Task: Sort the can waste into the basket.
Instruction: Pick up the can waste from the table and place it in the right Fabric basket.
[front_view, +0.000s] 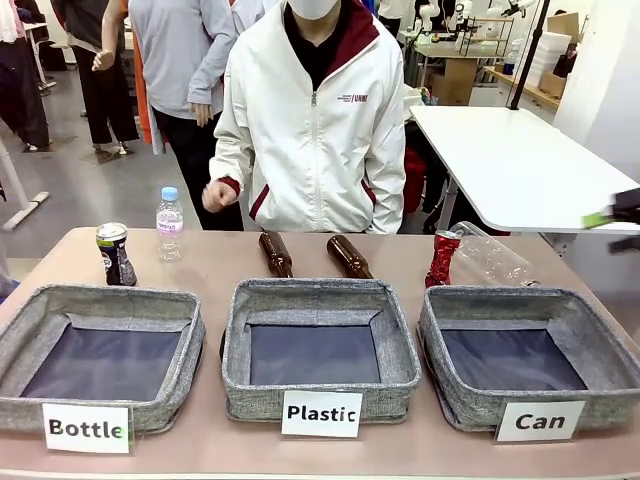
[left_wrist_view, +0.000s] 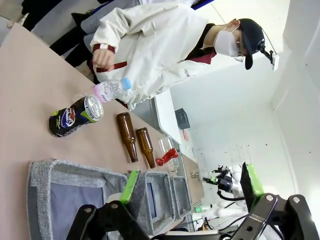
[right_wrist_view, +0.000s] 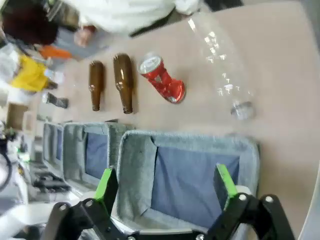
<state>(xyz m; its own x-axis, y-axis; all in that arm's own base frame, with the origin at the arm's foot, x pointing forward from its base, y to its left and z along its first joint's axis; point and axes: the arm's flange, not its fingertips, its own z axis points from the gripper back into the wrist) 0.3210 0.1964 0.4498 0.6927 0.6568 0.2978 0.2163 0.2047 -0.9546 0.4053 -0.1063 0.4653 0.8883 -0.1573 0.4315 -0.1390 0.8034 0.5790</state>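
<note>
Both grippers hang empty with jaws spread wide: the right gripper (right_wrist_view: 165, 180) above the basket (right_wrist_view: 135, 165) carded "Can", the left gripper (left_wrist_view: 191, 180) off to the left of the Bottle basket (left_wrist_view: 40, 190). Bare strips of the tan table (front_view: 200, 265) separate the baskets. Just past the Can basket's far left corner stands the dented red can (front_view: 441, 258), beside a lying clear bottle (front_view: 490, 258). The black can (front_view: 115, 254) stands well apart at far left, near an upright water bottle (front_view: 169, 224). Two brown bottles (front_view: 276, 254) lie mid-table. Beyond, a person's loosely fisted hand (front_view: 218, 195) hovers; a white table (front_view: 520, 165) stands behind.
</note>
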